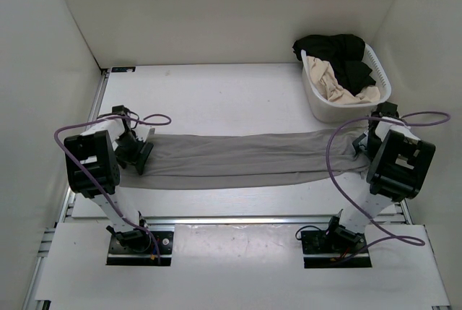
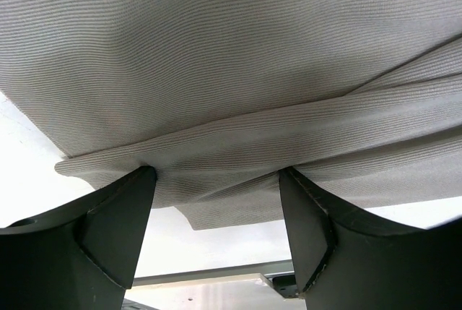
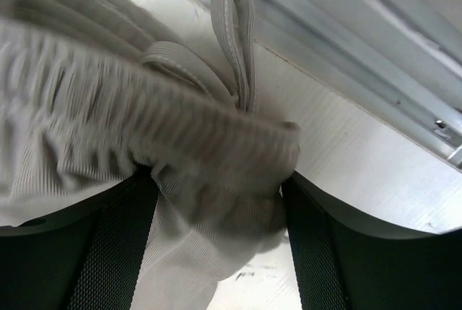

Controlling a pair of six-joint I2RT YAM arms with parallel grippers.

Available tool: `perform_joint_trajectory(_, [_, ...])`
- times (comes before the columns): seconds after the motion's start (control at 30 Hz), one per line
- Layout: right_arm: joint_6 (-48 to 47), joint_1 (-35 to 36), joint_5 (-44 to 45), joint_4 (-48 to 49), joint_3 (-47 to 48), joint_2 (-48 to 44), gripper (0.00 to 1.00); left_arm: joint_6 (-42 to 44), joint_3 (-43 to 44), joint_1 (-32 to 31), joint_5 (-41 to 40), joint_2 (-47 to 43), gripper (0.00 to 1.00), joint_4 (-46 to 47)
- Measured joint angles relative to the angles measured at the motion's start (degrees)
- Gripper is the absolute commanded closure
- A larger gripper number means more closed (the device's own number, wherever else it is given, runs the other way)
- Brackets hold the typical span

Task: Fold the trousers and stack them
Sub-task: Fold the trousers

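Note:
The grey-taupe trousers [image 1: 238, 160] lie stretched flat, left to right, across the white table. My left gripper [image 1: 144, 157] is at their left end. In the left wrist view its jaws stand wide at the edge of the cloth [image 2: 216, 71], and the table shows through the gap of the gripper [image 2: 216, 174]. My right gripper [image 1: 361, 147] is at their right end. The gathered elastic waistband [image 3: 144, 115], blurred, lies between the spread fingers of this gripper [image 3: 216, 180]. A fabric loop [image 3: 234, 28] sticks up from the waistband.
A white laundry basket [image 1: 325, 111] stands at the back right, close behind my right arm. It holds a black garment [image 1: 339, 50] and a beige-cream garment [image 1: 328, 82]. White walls close in the table on three sides.

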Motion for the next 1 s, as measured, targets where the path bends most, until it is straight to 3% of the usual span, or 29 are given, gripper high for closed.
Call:
perform_joint_trajectory(0.2, [-0.04,0.00,0.11,0.55,0.24,2.51,0.26,0.09,-0.87,-0.11,-1.46,-0.35,0.19,0.79])
perform_joint_trajectory(0.3, [-0.31,0.13,-0.28,0.09,2.03,4.00,0.31,0.26,-1.03,0.24,-1.44,-0.48,0.19,0.94])
perform_joint_trajectory(0.33, [-0.35,0.20,-0.37,0.15,2.78,4.63,0.43,0.26,-1.03,0.37,-1.42,-0.48,0.19,0.92])
perform_joint_trajectory(0.47, [0.15,0.72,-0.94,0.85,4.63,6.60,0.74,0.28,-1.03,0.90,-1.44,-0.48,0.19,0.90])
perform_joint_trajectory(0.5, [0.28,0.85,-0.83,0.92,4.94,6.88,0.96,0.28,-1.03,1.01,-1.42,-0.50,0.19,0.90])
perform_joint_trajectory(0.53, [0.50,0.94,-0.57,1.03,5.03,6.97,1.00,0.28,-1.07,1.07,-1.42,-0.52,0.19,0.90])
perform_joint_trajectory(0.77, [1.49,1.05,0.46,1.29,4.59,6.49,1.00,0.52,-1.20,1.79,-1.38,-0.70,0.19,0.96])
perform_joint_trajectory(1.0, [3.41,3.43,7.10,2.27,-3.98,-3.98,1.00,0.92,-1.20,3.15,-1.33,-0.87,0.19,0.74])
